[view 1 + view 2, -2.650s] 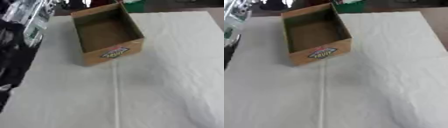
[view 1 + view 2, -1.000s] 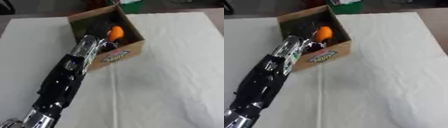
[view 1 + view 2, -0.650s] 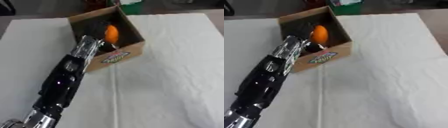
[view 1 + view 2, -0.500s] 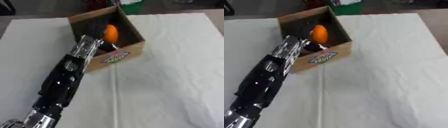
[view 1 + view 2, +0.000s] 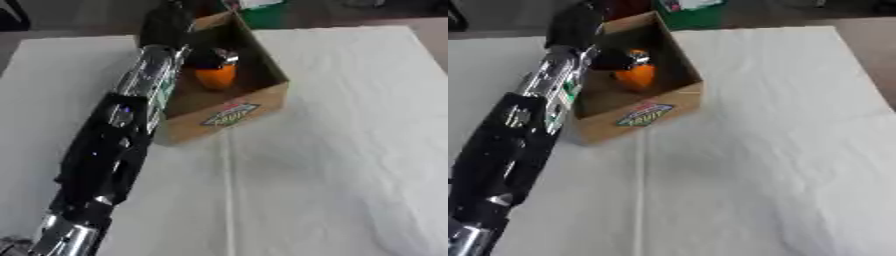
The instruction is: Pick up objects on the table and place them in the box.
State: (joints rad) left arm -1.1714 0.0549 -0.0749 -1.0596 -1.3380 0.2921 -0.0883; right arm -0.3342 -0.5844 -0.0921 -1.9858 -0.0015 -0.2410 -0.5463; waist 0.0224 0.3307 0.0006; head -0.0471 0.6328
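reaching across the white-covered bench (image 5: 350, 150), the robot's left arm (image 5: 114, 145) runs from the near left corner up over the left wall of the cardboard box (image 5: 229, 107). the left hand (image 5: 213, 56) is down inside the box, dark fingers over the top of an orange object (image 5: 215, 77) (round, could be a fruit, i can't say more), and it looks to be letting go of it. the orange object sits inside the box toward its middle, whether it touches the floor of the box i cannot tell. the box stands askew on the bench, its front wall carrying an oval label (image 5: 641, 115) facing the near edge. just beyond the box's far corner is something green (image 5: 690, 12). a pale crease (image 5: 227, 195) runs from the box's front toward the near edge.
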